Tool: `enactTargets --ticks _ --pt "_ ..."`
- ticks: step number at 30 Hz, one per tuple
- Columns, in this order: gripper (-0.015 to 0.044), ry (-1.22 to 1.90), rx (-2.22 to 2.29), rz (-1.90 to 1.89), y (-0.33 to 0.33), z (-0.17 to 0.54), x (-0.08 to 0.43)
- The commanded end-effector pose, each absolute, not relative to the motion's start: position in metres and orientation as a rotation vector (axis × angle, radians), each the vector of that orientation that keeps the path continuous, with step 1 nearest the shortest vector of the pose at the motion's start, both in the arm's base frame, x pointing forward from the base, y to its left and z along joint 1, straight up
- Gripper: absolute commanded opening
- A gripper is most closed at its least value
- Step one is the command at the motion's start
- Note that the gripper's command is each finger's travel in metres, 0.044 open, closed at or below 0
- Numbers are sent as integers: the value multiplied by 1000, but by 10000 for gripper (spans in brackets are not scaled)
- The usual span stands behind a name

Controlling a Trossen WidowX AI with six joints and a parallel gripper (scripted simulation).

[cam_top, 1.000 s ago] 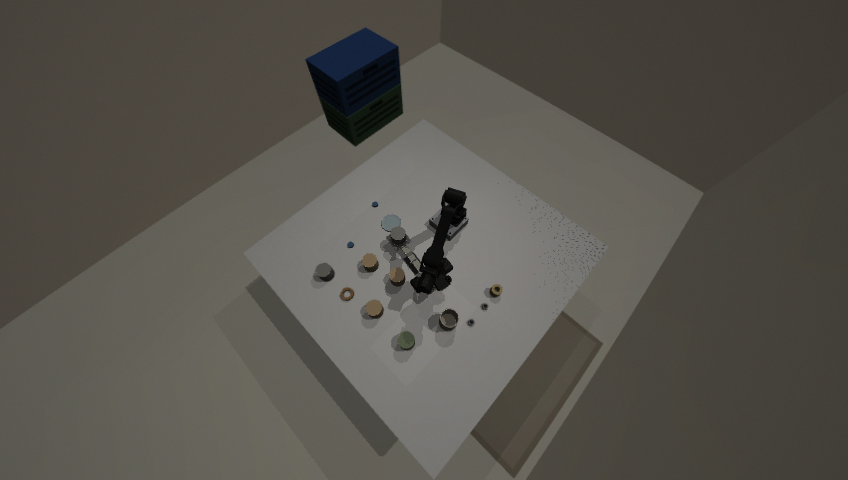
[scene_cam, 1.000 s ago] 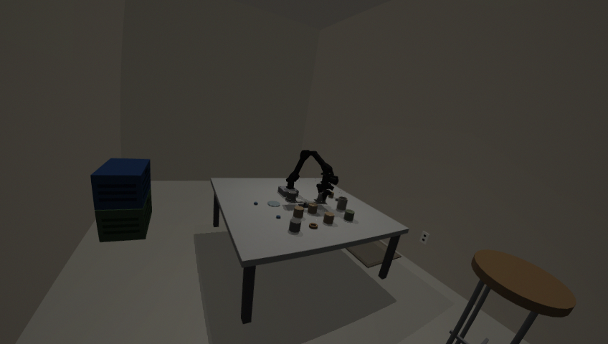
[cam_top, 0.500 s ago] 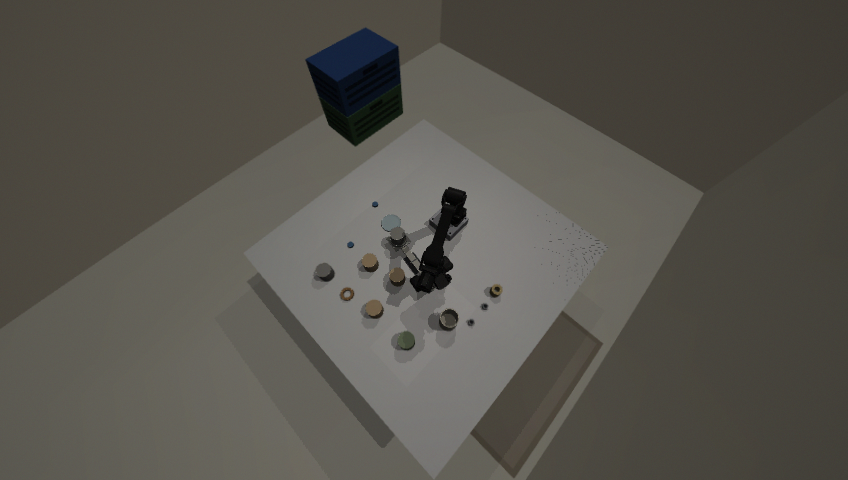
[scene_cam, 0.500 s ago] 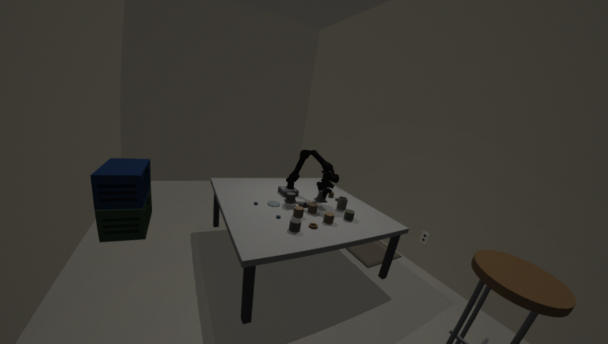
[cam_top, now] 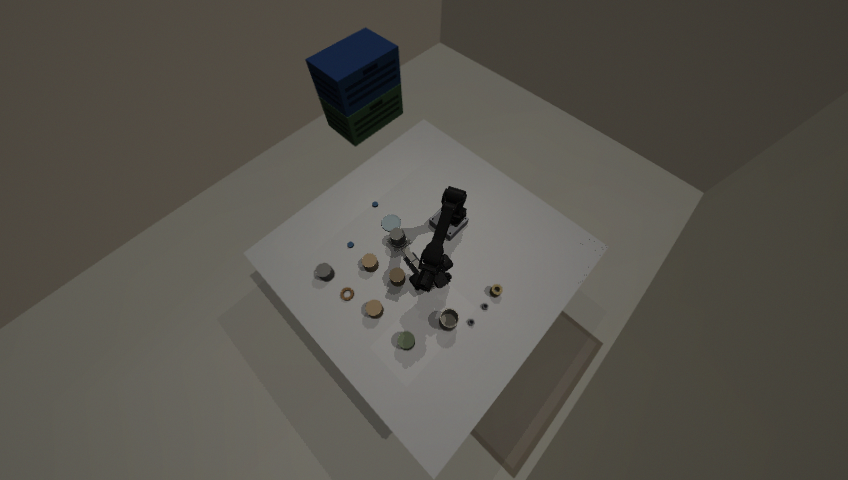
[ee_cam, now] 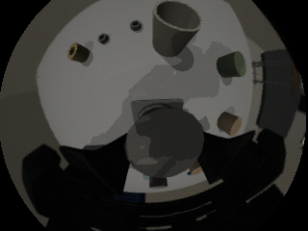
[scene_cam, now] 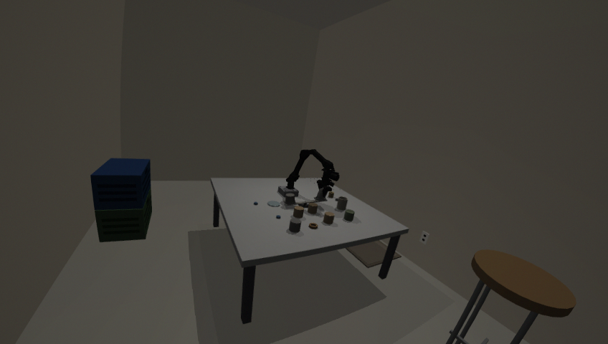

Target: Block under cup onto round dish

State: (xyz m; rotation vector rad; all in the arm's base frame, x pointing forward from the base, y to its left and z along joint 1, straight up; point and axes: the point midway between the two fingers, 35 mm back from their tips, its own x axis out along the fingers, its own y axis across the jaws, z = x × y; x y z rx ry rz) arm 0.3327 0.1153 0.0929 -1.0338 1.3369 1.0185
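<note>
The balance (cam_top: pixel 411 258) (scene_cam: pixel 315 201) is tilted, with the free cup's end low. One grey cup (cam_top: pixel 397 236) (scene_cam: pixel 290 198) stands on that end, close to the pale-blue round dish (cam_top: pixel 389 221) (scene_cam: pixel 273 203). The dish is bare. My gripper (scene_cam: pixel 322 193) (ee_cam: pixel 161 131) is shut on the other grey cup (scene_cam: pixel 320 196) (ee_cam: pixel 165 140), at the raised end. This cup is upright in the wrist view, over the square end plate (ee_cam: pixel 156 102); any gap beneath it cannot be told. The arm hides it in the top view. No block is visible.
A brown cylinder (cam_top: pixel 396 276) (scene_cam: pixel 312 208) stands near the beam. Two tan cylinders (cam_top: pixel 369 262) (cam_top: pixel 373 308), a grey one (cam_top: pixel 324 271) and an orange ring (cam_top: pixel 341 295) lie farther out. A large open cup (cam_top: pixel 448 319) (ee_cam: pixel 168 38) and green cylinder (cam_top: pixel 406 340) (ee_cam: pixel 231 64) stand beyond the gripper.
</note>
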Motion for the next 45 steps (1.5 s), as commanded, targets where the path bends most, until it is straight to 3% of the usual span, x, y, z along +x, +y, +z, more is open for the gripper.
enactTargets --ticks 1,45 --pt "0 1293 -1033 1020 122 105 339" --pt "0 1294 -1033 1021 119 161 331"
